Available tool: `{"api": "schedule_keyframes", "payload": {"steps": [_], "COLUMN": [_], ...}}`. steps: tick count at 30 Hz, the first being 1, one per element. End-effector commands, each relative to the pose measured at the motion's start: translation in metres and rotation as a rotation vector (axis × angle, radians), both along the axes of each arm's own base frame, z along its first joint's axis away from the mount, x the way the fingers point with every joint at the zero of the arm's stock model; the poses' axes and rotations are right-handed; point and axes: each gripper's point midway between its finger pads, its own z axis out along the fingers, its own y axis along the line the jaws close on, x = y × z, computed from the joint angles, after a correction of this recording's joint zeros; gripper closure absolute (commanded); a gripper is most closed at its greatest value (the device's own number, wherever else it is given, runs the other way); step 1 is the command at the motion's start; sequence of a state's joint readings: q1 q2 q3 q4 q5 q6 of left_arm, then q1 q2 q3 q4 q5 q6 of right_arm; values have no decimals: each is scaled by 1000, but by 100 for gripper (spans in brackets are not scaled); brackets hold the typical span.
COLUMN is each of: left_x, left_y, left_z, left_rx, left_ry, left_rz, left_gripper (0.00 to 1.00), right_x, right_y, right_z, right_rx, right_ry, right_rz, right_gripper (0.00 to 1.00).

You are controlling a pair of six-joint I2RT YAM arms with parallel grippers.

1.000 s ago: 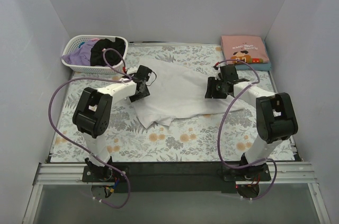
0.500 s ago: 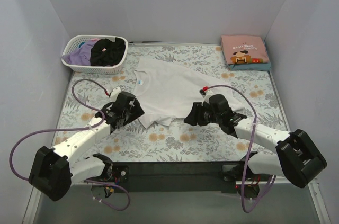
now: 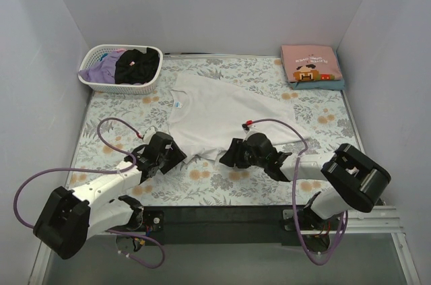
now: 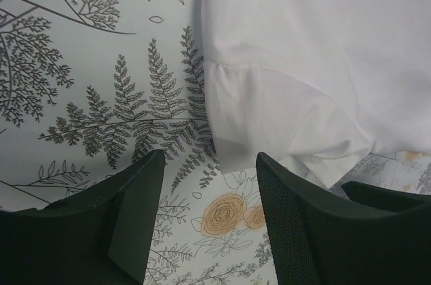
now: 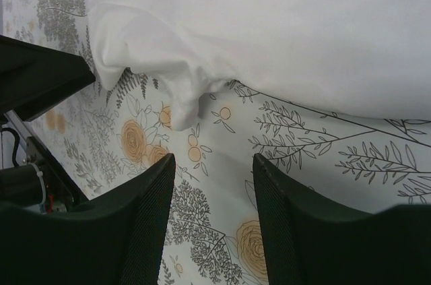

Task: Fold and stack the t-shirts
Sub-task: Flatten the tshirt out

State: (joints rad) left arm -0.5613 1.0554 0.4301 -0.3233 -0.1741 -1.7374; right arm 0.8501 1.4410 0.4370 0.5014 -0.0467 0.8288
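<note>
A plain white t-shirt (image 3: 222,113) lies spread on the floral table cloth, collar toward the far left, its near hem rumpled. My left gripper (image 3: 176,156) is open and empty, low at the shirt's near left corner; in the left wrist view the white hem (image 4: 283,123) lies just beyond the fingers. My right gripper (image 3: 229,155) is open and empty at the near hem; in the right wrist view a bunched fold of the shirt (image 5: 175,62) lies just ahead. A folded pink printed t-shirt (image 3: 311,62) lies on a teal one at the far right.
A white slotted basket (image 3: 91,81) at the far left holds black (image 3: 137,64) and lavender (image 3: 101,69) clothes. The floral cloth (image 3: 114,130) covers the table inside grey walls. A black rail (image 3: 222,214) runs along the near edge.
Both arms have swept from the middle of the shirt down to its near hem. The shirt lies as it did before.
</note>
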Motion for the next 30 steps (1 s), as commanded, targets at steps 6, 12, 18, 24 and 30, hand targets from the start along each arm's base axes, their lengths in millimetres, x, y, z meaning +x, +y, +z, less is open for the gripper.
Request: {"api": "schedule_keyframes", "payload": {"steps": [6, 12, 18, 24, 30], "left_x": [0, 1, 2, 2, 7], "left_y": [-16, -20, -24, -26, -28], "left_z": [-4, -7, -9, -12, -13], "left_rx": [-31, -9, 16, 33, 52], "left_ry": [-10, -9, -6, 0, -4], "left_rz": [-11, -29, -39, -45, -43], "left_gripper": [45, 45, 46, 50, 58], "right_x": [21, 16, 15, 14, 16], "right_y": [32, 48, 51, 49, 51], "right_z": [9, 2, -3, -1, 2], "right_rx": [96, 108, 105, 102, 102], "right_ry": [-27, 10, 24, 8, -11], "right_rz": [-55, -11, -4, 3, 15], "right_gripper": [44, 46, 51, 83, 99]}}
